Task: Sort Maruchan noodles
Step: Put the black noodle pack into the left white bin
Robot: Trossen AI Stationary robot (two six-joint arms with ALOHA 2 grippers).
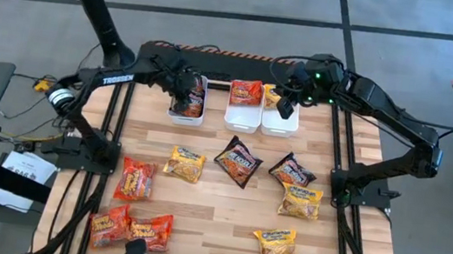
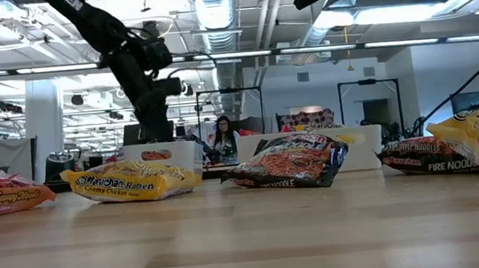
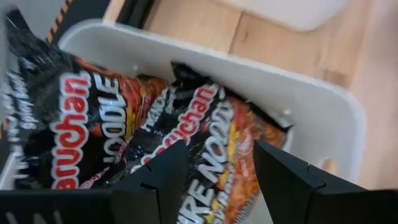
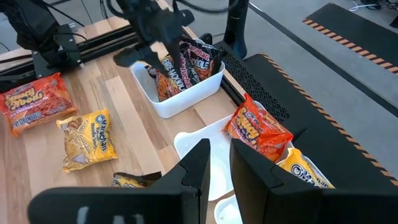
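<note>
A pale wooden table (image 1: 224, 210) carries three white bins in a row along its far edge: a left bin (image 1: 185, 115), a middle bin (image 1: 242, 116) and a right bin (image 1: 280, 121). Loose noodle packets lie directly on the wood: three red ones (image 1: 135, 179) near left, a yellow one (image 1: 185, 164), two dark ones (image 1: 238, 161) in the middle, and two yellow ones (image 1: 300, 202) right.

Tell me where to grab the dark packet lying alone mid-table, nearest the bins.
Probably best to take the dark packet from straight above, fingers pinching across its puffed middle: it lies flat and skewed on the table, with clear wood all round.
</note>
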